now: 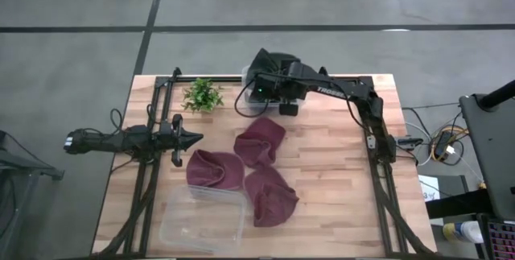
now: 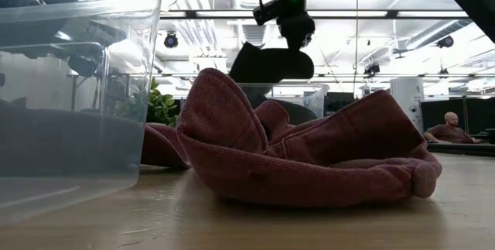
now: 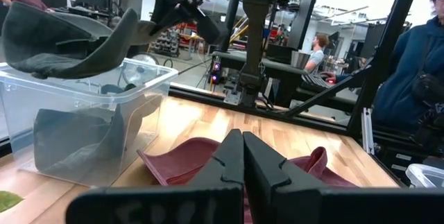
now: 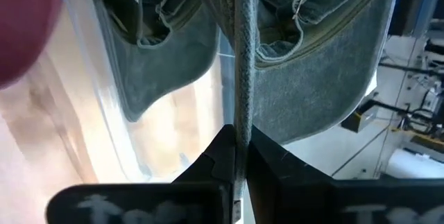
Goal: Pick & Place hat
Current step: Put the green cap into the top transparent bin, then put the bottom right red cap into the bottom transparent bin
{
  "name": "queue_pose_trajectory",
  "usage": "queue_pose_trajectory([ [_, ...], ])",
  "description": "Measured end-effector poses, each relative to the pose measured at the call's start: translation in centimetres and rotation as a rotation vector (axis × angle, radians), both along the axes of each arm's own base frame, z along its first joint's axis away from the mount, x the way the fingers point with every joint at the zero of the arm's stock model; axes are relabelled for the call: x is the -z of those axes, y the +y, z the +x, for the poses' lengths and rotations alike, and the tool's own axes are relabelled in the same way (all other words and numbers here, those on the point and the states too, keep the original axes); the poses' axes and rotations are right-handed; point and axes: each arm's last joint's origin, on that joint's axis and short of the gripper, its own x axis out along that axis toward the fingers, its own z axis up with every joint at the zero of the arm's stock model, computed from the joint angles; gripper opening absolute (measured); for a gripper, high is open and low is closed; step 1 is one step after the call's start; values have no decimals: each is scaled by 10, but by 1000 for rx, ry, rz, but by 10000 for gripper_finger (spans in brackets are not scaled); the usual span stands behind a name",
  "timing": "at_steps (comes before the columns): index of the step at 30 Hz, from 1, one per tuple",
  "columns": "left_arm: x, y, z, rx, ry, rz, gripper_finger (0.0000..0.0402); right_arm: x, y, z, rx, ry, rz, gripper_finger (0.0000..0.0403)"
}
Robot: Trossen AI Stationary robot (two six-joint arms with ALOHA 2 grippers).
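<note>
1. Hanging from the right gripper (image 4: 236, 151), a dark grey fabric hat (image 3: 66, 40) is pinched by a fold of its cloth between jaws closed narrow on it, and it sits in the air just above a clear plastic bin (image 3: 90, 123) near the worktop's far edge.
2. Directly below the jaws lies that bin's open mouth, so the coming move looks like a straight lowering; the hat's brim spreads sideways, wider than the gripper, and may brush the bin's rim.
3. Another dark grey hat (image 3: 73, 137) already lies inside this bin.
4. Three maroon corduroy hats (image 1: 257, 141) lie in a cluster at the worktop's middle, nearer the left gripper (image 1: 191, 139) than the right.
5. That left gripper waits by the worktop's left edge, jaws pressed together on nothing.
6. A second, empty clear plastic bin (image 1: 201, 220) rests at the near edge, and a small green plant (image 1: 202, 95) stands at the far edge, left of the hat.
</note>
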Motion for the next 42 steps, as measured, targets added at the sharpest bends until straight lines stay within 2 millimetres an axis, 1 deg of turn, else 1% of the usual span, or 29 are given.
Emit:
queue_pose_trajectory([
  [2, 0, 0, 0, 0, 0, 0, 0, 0, 0, 0, -24, 20, -2, 24],
  [4, 0, 0, 0, 0, 0, 0, 0, 0, 0, 0, -34, 26, -3, 41],
  [10, 0, 0, 0, 0, 0, 0, 0, 0, 2, 0, -31, 23, -7, 113],
  [12, 0, 0, 0, 0, 0, 0, 0, -2, 5, 1, -15, 17, -52, 136],
  [15, 0, 0, 0, 0, 0, 0, 0, -10, 13, -2, -1, -14, -114, 161],
  [19, 0, 0, 0, 0, 0, 0, 0, -23, 28, -7, 4, -82, -120, 178],
  [25, 0, 0, 0, 0, 0, 0, 0, -39, 53, -14, 114, -273, -104, 175],
  [28, 0, 0, 0, 0, 0, 0, 0, -48, 66, -20, 174, -382, -37, 170],
  [32, 0, 0, 0, 0, 0, 0, 0, -56, 79, -25, 271, -510, 111, 161],
  [35, 0, 0, 0, 0, 0, 0, 0, -61, 87, -29, 356, -581, 290, 155],
  [37, 0, 0, 0, 0, 0, 0, 0, -63, 91, -28, 404, -617, 427, 149],
  [42, 0, 0, 0, 0, 0, 0, 0, -60, 108, -17, 502, -636, 724, 136],
])
